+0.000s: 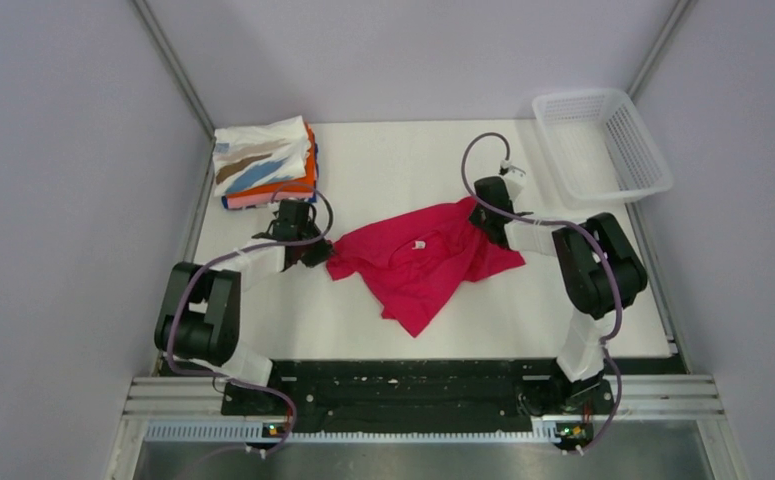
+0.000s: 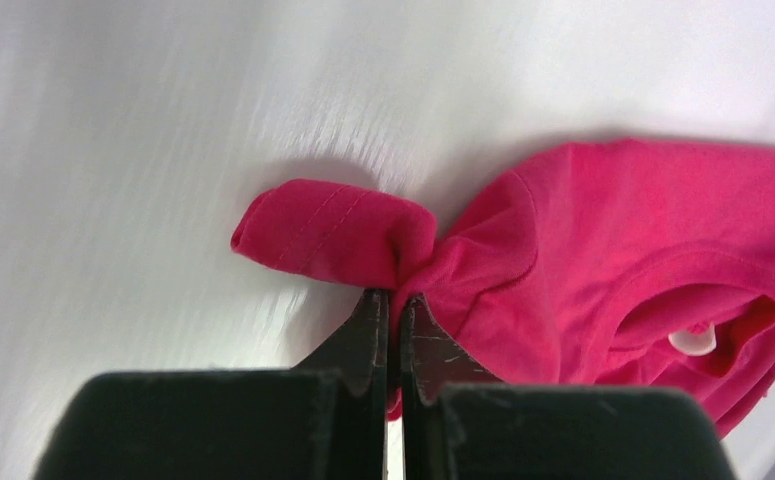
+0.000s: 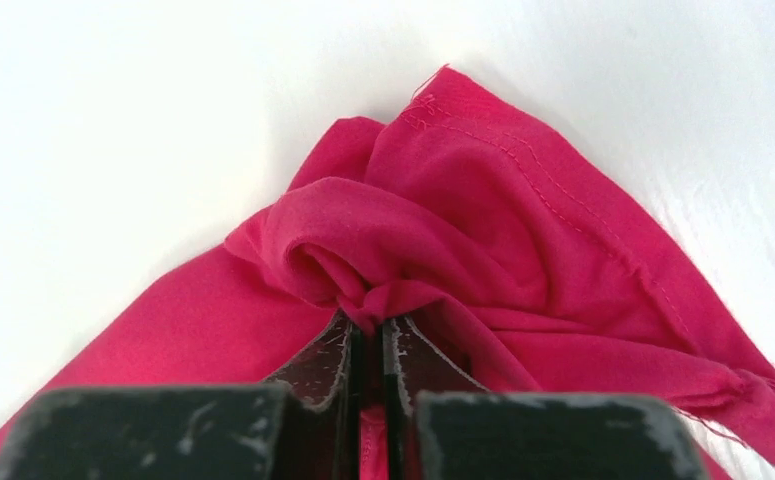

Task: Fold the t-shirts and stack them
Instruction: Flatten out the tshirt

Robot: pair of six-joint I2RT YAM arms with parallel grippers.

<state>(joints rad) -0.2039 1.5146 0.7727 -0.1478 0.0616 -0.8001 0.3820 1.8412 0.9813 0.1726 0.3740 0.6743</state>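
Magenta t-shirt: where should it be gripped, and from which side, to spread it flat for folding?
At two opposite edges, each from its own outer side: the base of the sleeve on the left, the bunched hemmed corner on the right. The magenta t-shirt lies crumpled, stretched left to right; the left fingers and right fingers pinch there.

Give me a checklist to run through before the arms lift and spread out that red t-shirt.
1. Left tool shut on the red t-shirt by its sleeve: ok.
2. Right tool shut on bunched cloth near a hemmed corner: ok.
3. Each grip takes only one layer: cannot tell.
4. Shirt lying flat: not ok, crumpled on the table.
5. Folded stack apart from the shirt: ok, far left corner.
6. Basket out of the way: ok, far right corner.
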